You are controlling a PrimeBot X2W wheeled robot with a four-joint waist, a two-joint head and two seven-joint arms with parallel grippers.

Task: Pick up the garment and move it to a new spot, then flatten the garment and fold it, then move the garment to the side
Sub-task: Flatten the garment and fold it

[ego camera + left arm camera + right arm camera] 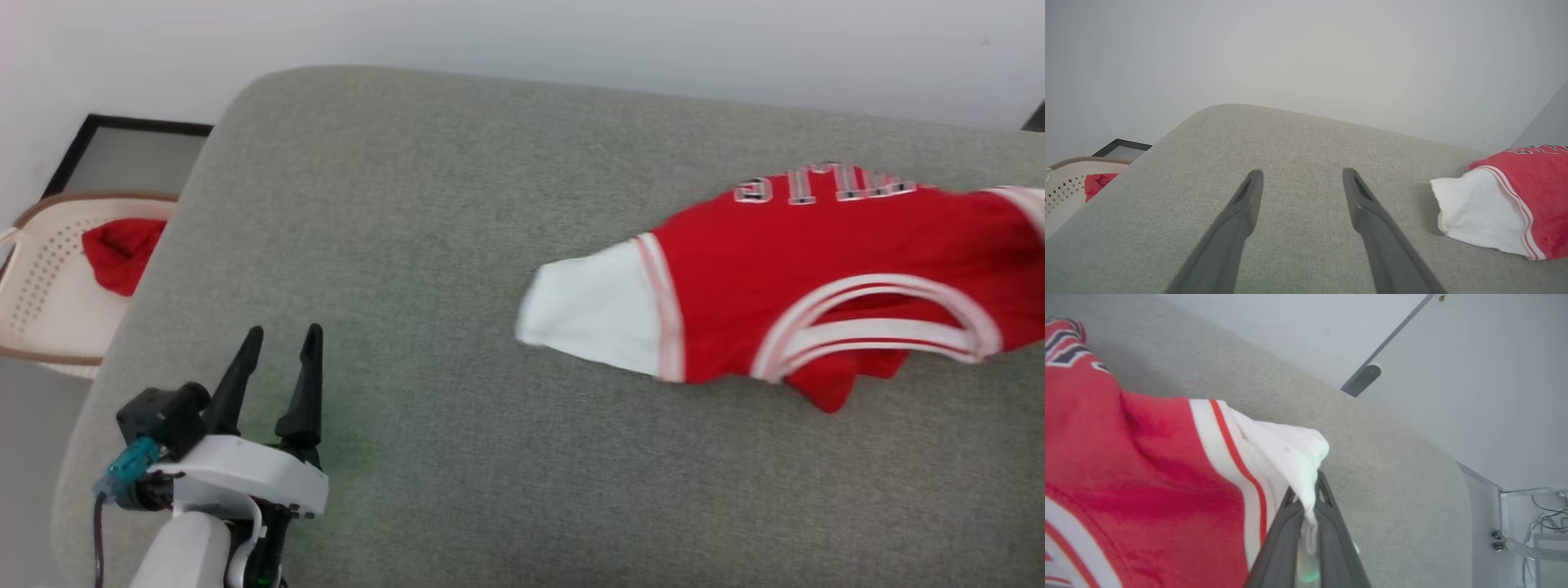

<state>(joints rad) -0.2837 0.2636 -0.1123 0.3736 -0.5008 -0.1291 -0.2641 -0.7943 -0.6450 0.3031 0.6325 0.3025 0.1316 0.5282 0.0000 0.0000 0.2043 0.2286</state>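
The garment (784, 269), a red jersey with white side panels and striped trim, lies crumpled on the right of the grey cushioned surface (424, 245); its white end points left. In the right wrist view my right gripper (1306, 498) is shut on the garment's (1143, 469) white edge, the cloth pinched between the two dark fingers. My left gripper (282, 347) stands open at the lower left, well to the left of the garment, with nothing between its fingers. In the left wrist view the open left gripper (1300, 179) hovers over bare cushion, the garment's white end (1478, 212) off to its right.
A cream perforated basket (41, 286) holding a plain red cloth (118, 249) sits beyond the surface's left edge, in front of a dark-framed panel (122, 155). A white wall runs behind. A metal frame with cables (1531, 522) stands past the surface's right end.
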